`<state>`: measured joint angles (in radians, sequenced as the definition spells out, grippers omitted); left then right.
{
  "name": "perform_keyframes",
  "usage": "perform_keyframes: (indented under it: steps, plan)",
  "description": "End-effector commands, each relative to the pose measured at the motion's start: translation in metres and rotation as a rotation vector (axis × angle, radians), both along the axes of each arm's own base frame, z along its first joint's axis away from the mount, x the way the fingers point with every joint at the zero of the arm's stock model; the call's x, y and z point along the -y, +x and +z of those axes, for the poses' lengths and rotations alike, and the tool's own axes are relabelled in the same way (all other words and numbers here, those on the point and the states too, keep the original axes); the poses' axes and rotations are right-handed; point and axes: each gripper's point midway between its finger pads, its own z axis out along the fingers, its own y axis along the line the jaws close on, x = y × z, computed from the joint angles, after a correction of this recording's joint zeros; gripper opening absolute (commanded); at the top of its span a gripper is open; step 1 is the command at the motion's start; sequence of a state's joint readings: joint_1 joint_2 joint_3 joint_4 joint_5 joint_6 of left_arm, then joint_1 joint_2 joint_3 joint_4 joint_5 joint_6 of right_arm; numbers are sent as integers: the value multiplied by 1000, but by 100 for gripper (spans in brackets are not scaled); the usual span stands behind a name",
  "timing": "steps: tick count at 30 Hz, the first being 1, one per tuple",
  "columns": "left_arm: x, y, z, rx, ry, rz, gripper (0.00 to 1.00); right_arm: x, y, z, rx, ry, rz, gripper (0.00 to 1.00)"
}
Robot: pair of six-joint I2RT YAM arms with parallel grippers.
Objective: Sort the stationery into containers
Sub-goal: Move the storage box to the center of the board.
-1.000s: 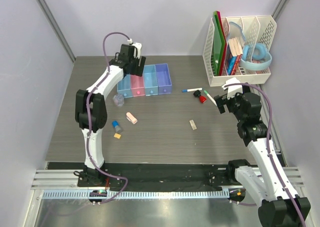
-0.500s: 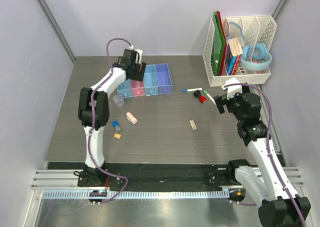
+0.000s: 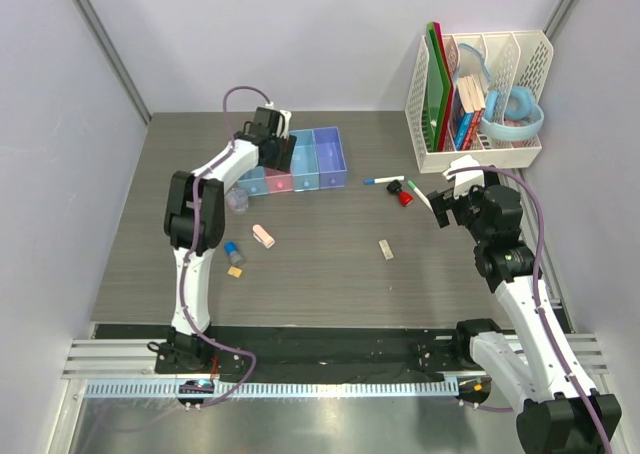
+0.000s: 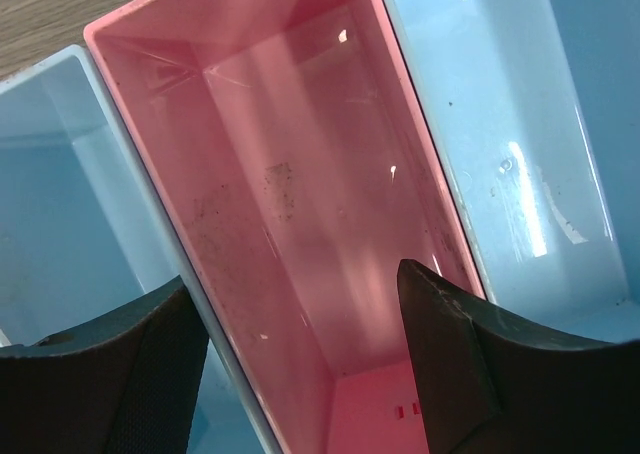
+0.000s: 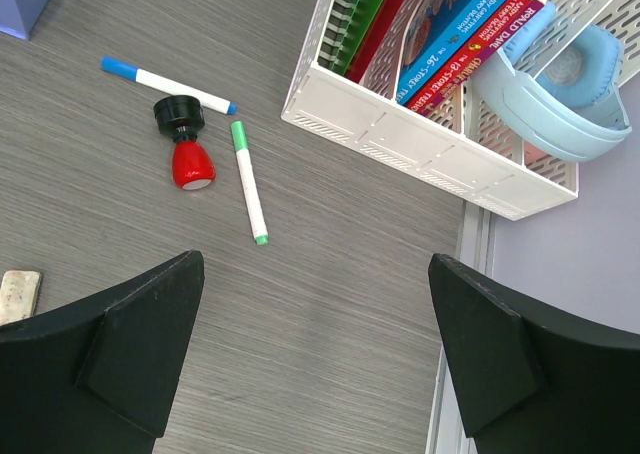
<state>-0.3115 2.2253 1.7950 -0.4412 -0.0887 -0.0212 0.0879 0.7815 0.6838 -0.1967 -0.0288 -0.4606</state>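
Note:
The four joined bins stand at the back left: light blue (image 3: 251, 182), pink (image 3: 279, 180), light blue (image 3: 304, 164), violet-blue (image 3: 331, 157). My left gripper (image 3: 273, 146) is open and empty just above the pink bin (image 4: 300, 174), with light-blue bins (image 4: 520, 144) on either side. My right gripper (image 3: 440, 206) is open and empty above the table (image 5: 315, 344). Near it lie a red-black piece (image 5: 186, 146), a blue-capped pen (image 5: 168, 84) and a green-capped pen (image 5: 248, 182). A beige eraser (image 3: 385, 249), pink eraser (image 3: 263, 236), blue-capped cylinder (image 3: 234, 252), yellow piece (image 3: 235, 271) and clear tape roll (image 3: 237, 202) lie loose.
A tall white perforated rack (image 3: 478, 144) at the back right holds green boards, books and a light-blue ring (image 5: 555, 94). The table's right edge (image 5: 475, 274) runs beside my right gripper. Grey walls close in the back and sides.
My left gripper has moved down, from higher above the bins to just over the pink bin. The right arm and the loose items have not moved.

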Motion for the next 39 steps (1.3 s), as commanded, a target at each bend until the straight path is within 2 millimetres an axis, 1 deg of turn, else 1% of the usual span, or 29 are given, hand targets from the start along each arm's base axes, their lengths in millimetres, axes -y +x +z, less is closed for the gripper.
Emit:
perform_keyframes:
  steps: [1,7,10,17,22,23,26,30,31,33,34,39]
  plan:
    - [37,4,9,51,-29,-77,72,-4,2,4,18,14,9,100]
    - [56,-2,3,45,-21,-114,72,-3,2,5,21,14,7,100]
    - [59,-1,1,48,-17,-116,71,-2,2,4,20,12,5,100]
    - [51,13,0,94,54,-128,71,-3,2,3,17,14,7,100]
    - [56,15,4,106,38,-135,72,-2,2,3,17,12,5,100]
    - [55,15,3,102,41,-134,72,-2,2,3,17,12,5,100]
    - [55,17,9,118,37,-131,73,-3,2,3,17,11,8,100]
    - [55,19,23,147,33,-127,75,-3,2,2,16,10,8,100]
    - [55,19,30,159,29,-127,75,-4,2,2,14,11,11,100]
    - [55,20,37,171,28,-125,76,-4,2,2,14,10,11,100]
    - [54,19,45,183,25,-123,77,-4,2,2,14,10,13,100]
    - [54,15,66,212,7,-123,77,-5,1,4,20,14,17,99]
